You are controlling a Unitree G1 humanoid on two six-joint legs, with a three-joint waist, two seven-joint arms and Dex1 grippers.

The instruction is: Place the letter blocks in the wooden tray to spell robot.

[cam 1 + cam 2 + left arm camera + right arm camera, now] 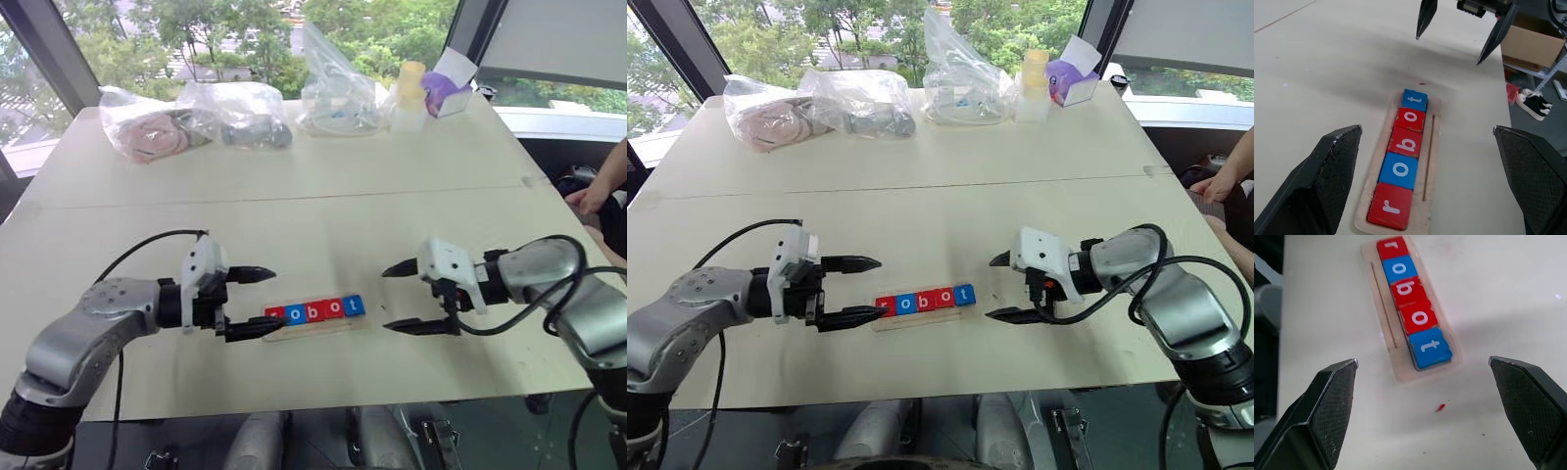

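Here, on a pale table (323, 211) by the window, a two-armed robot is moving both arms with its work apparently finished: the wooden tray (315, 326) lies in the lower centre of the head camera's frame, and the five letter blocks (315, 311) sit in it side by side, reading r, o, b, o, t in red, blue, red, red, blue. To the left of the frame the left gripper (253, 302) is held with both black fingers spread wide and nothing between them, the lower fingertip crossing the tray's "r" end in that view, though whether it touches cannot be told. To the right, the right gripper (404, 297) is likewise spread and empty, a little apart from the "t" end. The tray looks light, stiff and shallow, its low rim likely to slide on the smooth tabletop if nudged; it would best be taken across its narrow width. The blocks look like small, hard, light tiles, probably a touch slick on their painted faces, best pinched by two opposite edges; packed edge to edge as they are, only the end tiles offer a free side. Bagged items (196, 117) lie along the table's far edge, upper left of the frame.
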